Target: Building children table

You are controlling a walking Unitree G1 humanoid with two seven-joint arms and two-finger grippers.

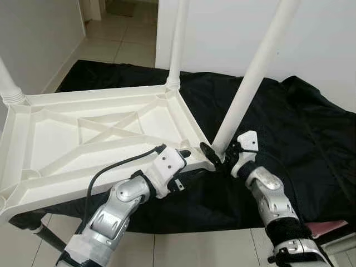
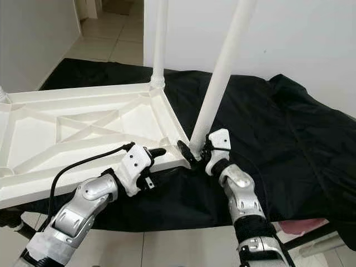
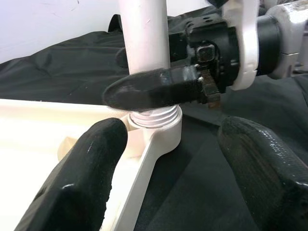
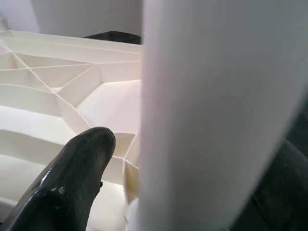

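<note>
White walls (image 1: 233, 33), pale tiled floor (image 1: 128, 41)

Black cloth (image 1: 300, 128) spread over a table on tiled floor (image 1: 119, 41) (pale tiles), white wall (image 1: 328, 39) behind.

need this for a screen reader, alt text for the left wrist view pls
The right claw is open around a white plastic tube leg just above its threaded end, which sits in the corner socket of the upturned white plastic table top. The left claw's own black fingers, spread open, frame the foreground, with black cloth behind.
</note>
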